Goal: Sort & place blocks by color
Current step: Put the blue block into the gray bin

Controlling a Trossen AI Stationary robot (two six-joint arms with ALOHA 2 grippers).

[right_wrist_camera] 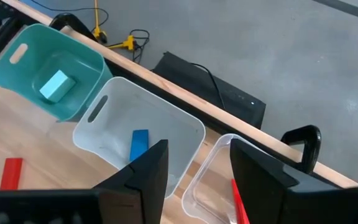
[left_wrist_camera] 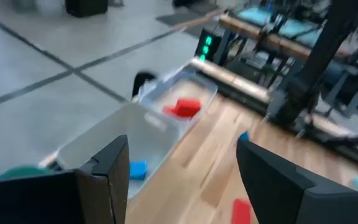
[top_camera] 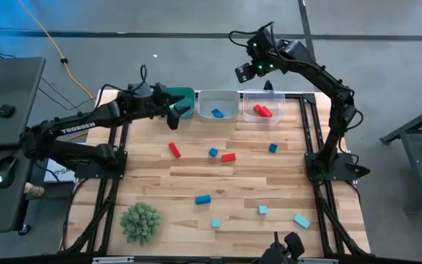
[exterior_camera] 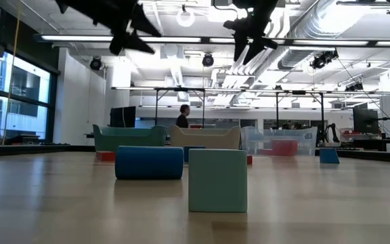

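Three bins stand in a row at the table's far edge: a teal bin [top_camera: 184, 96] holding a light teal block [right_wrist_camera: 56, 85], a middle grey bin [top_camera: 218, 97] holding a blue block [top_camera: 217, 113], and a right clear bin [top_camera: 264, 97] holding red blocks [top_camera: 262, 111]. Loose on the table lie red blocks [top_camera: 174, 149] [top_camera: 228, 157], blue blocks [top_camera: 213, 152] [top_camera: 272, 148] [top_camera: 202, 199] and teal blocks [top_camera: 216, 222] [top_camera: 262, 210] [top_camera: 301, 220]. My left gripper [left_wrist_camera: 182, 180] hovers open and empty beside the teal bin. My right gripper [right_wrist_camera: 197, 165] is open and empty, raised over the far edge near the grey and clear bins.
A green spiky plant ball [top_camera: 140, 222] sits near the table's near left corner. In the low view a teal cube [exterior_camera: 217, 179] and a blue bar [exterior_camera: 149, 163] stand close to the camera. Black frame rails run along the table's left and right sides. A person stands far off in the room.
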